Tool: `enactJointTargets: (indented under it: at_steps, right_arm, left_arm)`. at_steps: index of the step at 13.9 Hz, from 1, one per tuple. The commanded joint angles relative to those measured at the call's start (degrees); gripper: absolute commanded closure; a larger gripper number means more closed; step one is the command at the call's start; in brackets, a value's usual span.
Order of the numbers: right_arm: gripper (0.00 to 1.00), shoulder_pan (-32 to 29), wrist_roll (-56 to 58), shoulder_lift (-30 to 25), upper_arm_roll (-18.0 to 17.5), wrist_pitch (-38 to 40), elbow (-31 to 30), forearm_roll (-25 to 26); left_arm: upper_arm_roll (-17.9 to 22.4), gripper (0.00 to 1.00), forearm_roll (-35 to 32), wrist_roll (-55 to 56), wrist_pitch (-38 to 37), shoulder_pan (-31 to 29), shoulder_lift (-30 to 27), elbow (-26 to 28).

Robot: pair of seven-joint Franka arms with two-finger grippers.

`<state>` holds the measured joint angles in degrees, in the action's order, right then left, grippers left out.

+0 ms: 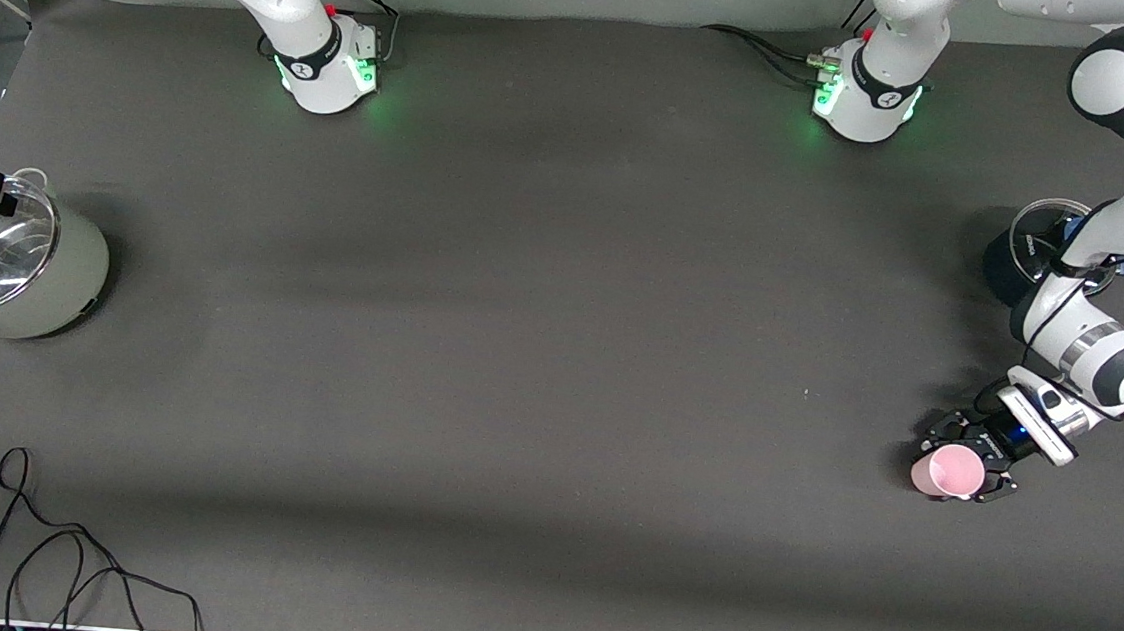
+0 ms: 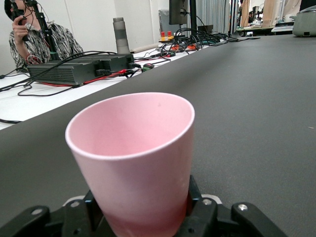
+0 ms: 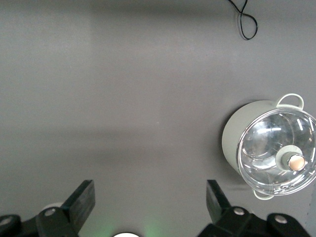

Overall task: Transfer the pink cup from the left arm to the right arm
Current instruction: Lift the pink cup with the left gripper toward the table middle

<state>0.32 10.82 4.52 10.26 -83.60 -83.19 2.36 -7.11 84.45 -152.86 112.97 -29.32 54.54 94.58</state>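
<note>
Jaws: left gripper [image 1: 968,458] closing around base of pink cup [image 1: 948,471], low at table [image 1: 559,355] toward left arm's end. Right gripper [image 3: 148,207] spread wide, holding nothing, high over table beside pot [image 1: 20,258].

Surface: dark grey mat, bare across middle. Black cable [image 1: 52,556] loops at edge nearest front camera, nearer than pot. Left wrist view: white bench with electronics and seated person past table edge.

Containers: cup upright, mouth open, nothing inside. Pot pale grey-green with glass lid [image 3: 279,154], toward right arm's end. Dark lidded pot [image 1: 1034,242] partly hidden by left arm, farther than cup.
</note>
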Motion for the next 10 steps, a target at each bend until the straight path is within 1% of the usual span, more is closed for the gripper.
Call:
enactJointTargets:
  at_steps: [1,5,6,7,10]
  right_arm:
    - [0.0,-0.1,1.5,-0.4,0.5,1.1,0.4,-1.3]
    - [0.0,-0.1,1.4,-0.5,0.4,1.2,0.3,-1.3]
    - [0.0,-0.1,1.3,-0.5,0.3,1.4,0.3,-1.3]
    - [0.0,-0.1,1.3,-0.5,0.3,1.8,0.3,-1.3]
    - [0.0,-0.2,1.3,0.0,0.7,2.2,0.2,-1.3]
  left_arm:
    - [0.3,0.49,0.1,1.7,0.6,0.5,0.0,-0.4]
    - [0.3,0.5,-0.5,8.3,1.5,1.6,-2.4,-1.2]
    - [0.3,0.52,-1.1,11.1,3.5,2.3,-3.8,-1.2]
    - [0.3,0.52,-2.3,14.3,4.6,2.9,-5.7,-1.2]
    - [0.3,0.52,-2.6,21.6,5.9,5.7,-10.0,-0.2]
